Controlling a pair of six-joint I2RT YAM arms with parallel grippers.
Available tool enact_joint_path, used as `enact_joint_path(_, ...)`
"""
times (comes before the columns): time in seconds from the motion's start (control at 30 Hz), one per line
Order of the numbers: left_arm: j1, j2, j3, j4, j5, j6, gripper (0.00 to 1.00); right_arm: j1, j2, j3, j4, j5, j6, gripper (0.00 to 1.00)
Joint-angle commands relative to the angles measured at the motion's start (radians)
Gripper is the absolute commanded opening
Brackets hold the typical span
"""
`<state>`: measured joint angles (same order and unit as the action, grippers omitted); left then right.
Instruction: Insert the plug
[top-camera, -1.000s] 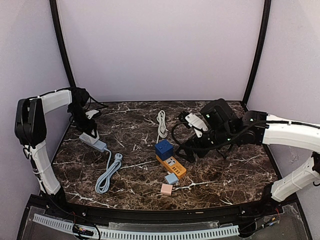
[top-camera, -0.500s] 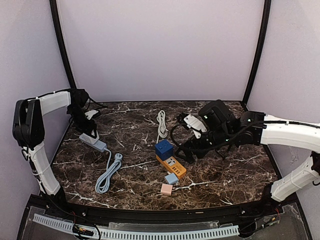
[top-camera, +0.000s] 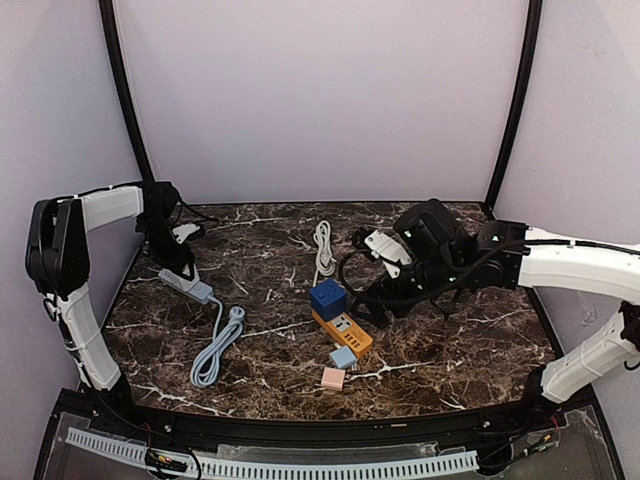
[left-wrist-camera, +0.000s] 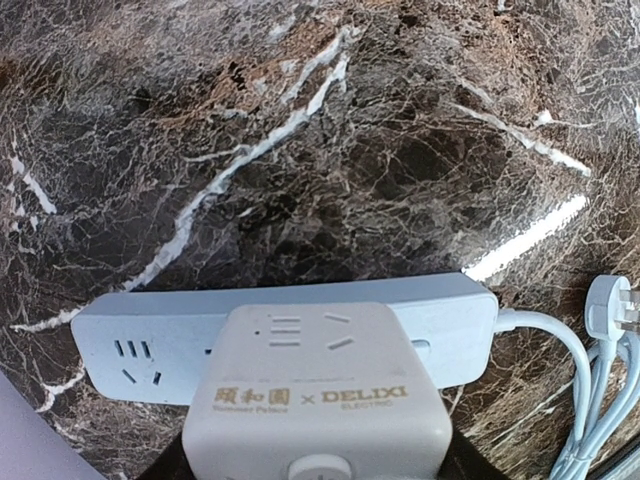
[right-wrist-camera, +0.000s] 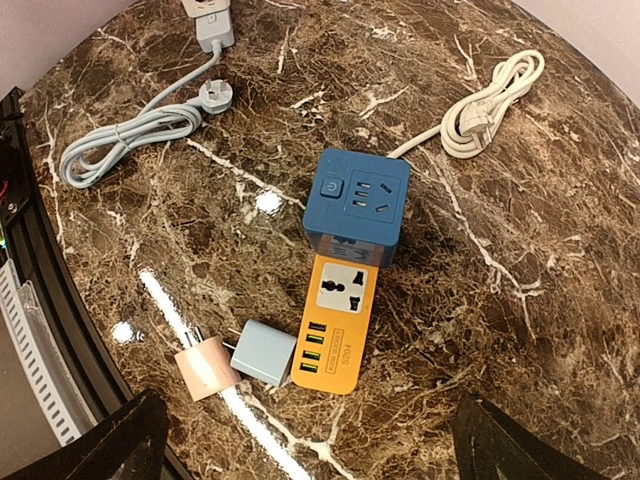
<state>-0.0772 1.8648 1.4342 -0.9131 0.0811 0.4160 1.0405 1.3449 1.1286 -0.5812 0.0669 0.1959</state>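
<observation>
Since the left gripper (left-wrist-camera: 312, 468) is clamped on the white adapter (left-wrist-camera: 315, 395) low in its wrist view, what matters is the pale blue power strip (left-wrist-camera: 150, 345) just beyond it. Its long axis runs left to right across the frame, with free sockets toward its left end. Farther off, the right gripper (right-wrist-camera: 318, 440) hangs wide open near the blue cube socket (right-wrist-camera: 358, 205) mid-frame. It's stayed about where it was a second ago, and the left one has barely budged.
</observation>
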Motion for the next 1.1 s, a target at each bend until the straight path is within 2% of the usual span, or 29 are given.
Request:
enact_joint_path(0.0, -0.003, 0.044, -0.031, 0.018, 0.015, -0.001, 0.01, 0.010, 0.006, 0.023, -0.008, -0.003, -0.009, 0.99)
enact_joint_path(0.17, -0.003, 0.050, -0.033, 0.025, 0.015, -0.075, 0.01, 0.012, -0.003, 0.016, -0.010, 0.003, -0.004, 0.99)
enact_joint_path(0.43, 0.007, 0.055, -0.089, 0.042, 0.016, -0.094, 0.01, 0.012, -0.017, 0.006, -0.017, 0.011, 0.011, 0.99)
enact_joint_path(0.73, 0.001, 0.046, -0.062, 0.062, 0.095, -0.204, 0.01, 0.013, -0.017, 0.001, -0.017, 0.017, 0.014, 0.99)
enact_joint_path(1.07, -0.053, 0.051, -0.005, 0.052, 0.145, -0.304, 0.01, 0.016, -0.016, -0.007, -0.008, 0.022, 0.027, 0.99)
